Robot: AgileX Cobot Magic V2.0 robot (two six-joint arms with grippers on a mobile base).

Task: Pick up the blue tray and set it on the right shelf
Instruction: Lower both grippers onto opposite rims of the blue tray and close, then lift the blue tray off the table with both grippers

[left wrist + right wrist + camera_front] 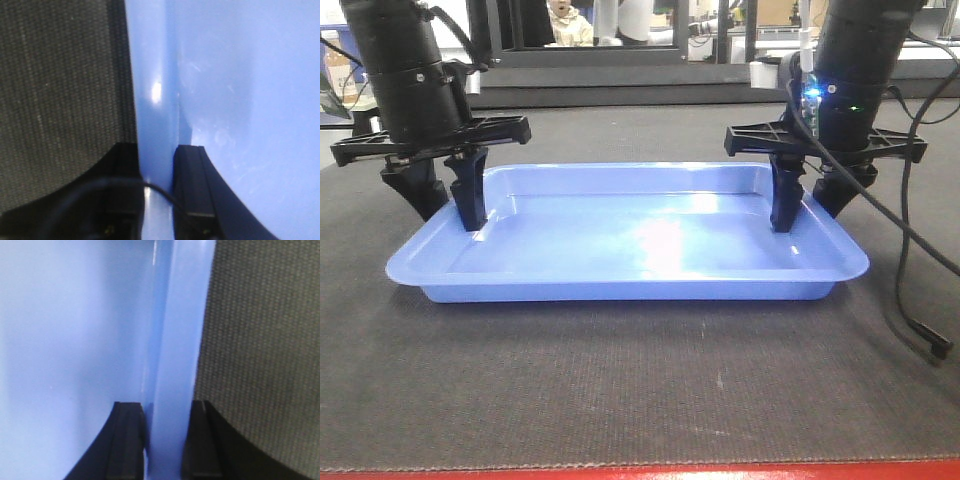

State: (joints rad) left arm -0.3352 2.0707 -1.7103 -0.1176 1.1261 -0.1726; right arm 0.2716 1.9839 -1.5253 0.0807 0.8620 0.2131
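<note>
Light-blue and shiny, the blue tray [630, 288] lies on the dark mat [620, 400], right in front of the robot. The left gripper [445, 200] stands at the tray's left rim, one finger inside and one outside. The wrist view shows both fingers pressed against the rim. The right gripper [810, 195] pinches the right rim the same way. So both are clenched on the tray. The grab looks done, but the tray seems to sit on the mat, not lifted yet. Next, both arms need to rise together, keep it level, and carry it to the right shelf, which no view shows.
</note>
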